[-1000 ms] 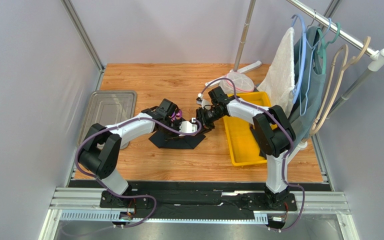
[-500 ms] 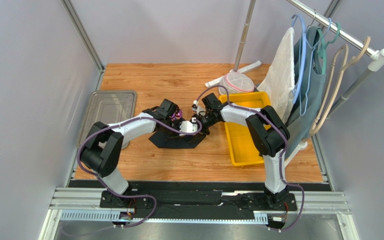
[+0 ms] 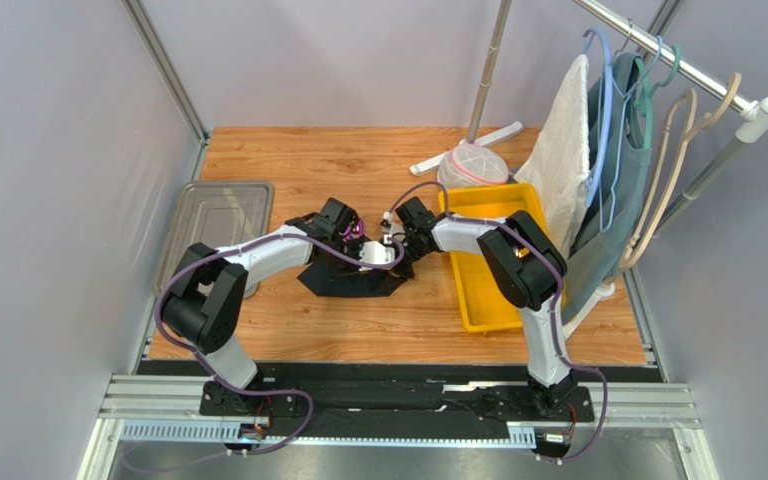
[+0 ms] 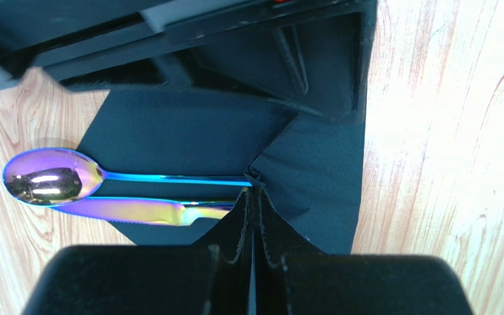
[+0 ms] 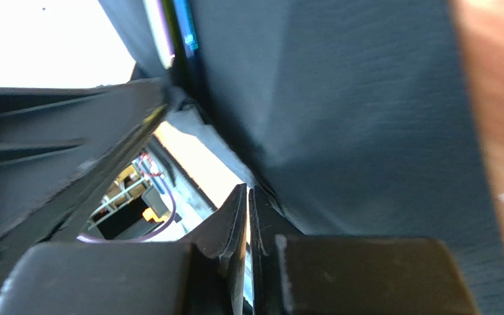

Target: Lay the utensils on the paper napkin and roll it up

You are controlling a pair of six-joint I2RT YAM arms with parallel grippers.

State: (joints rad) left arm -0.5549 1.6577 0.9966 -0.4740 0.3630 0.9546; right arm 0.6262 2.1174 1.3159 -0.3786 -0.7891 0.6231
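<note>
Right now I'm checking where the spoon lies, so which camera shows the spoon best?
The left wrist view: the spoon shows sharply, bowl past the paper napkin's edge, handle end under a fold. The top external view shows only part of its bowl, the rest hidden by the arms; the right wrist view shows only a blurred iridescent sliver.

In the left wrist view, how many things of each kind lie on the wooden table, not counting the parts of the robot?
spoon: 1
knife: 1
black napkin: 1
Total: 3
</note>
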